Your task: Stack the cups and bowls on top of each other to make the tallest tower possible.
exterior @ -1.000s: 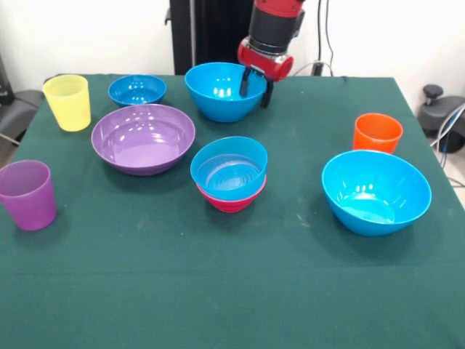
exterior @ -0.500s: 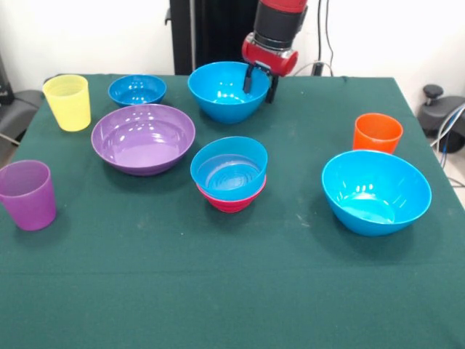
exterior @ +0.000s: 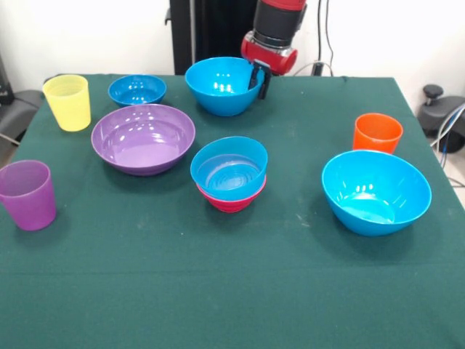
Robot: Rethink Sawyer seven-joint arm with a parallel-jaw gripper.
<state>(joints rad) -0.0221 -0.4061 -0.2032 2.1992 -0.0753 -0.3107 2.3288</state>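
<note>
My gripper (exterior: 259,78) is shut on the right rim of a blue bowl (exterior: 218,87) at the far middle of the table and holds it slightly raised. At the centre, another blue bowl (exterior: 229,167) sits nested in the magenta bowl (exterior: 231,201). The wide purple bowl (exterior: 143,138) lies to their left. A small blue bowl (exterior: 136,89) is at the far left and a large blue bowl (exterior: 375,191) at the right. The yellow cup (exterior: 67,102), purple cup (exterior: 27,194) and orange cup (exterior: 377,133) stand upright. The yellow-orange bowl is out of view.
The green cloth table (exterior: 232,291) reaches the picture's bottom edge. The robot's pedestal (exterior: 211,33) stands behind the far edge. Cables and a black stand (exterior: 439,109) are off the table at the right.
The fingers have closed on the far blue bowl's right rim. The bowl has risen a little and shifted slightly left with the gripper.
</note>
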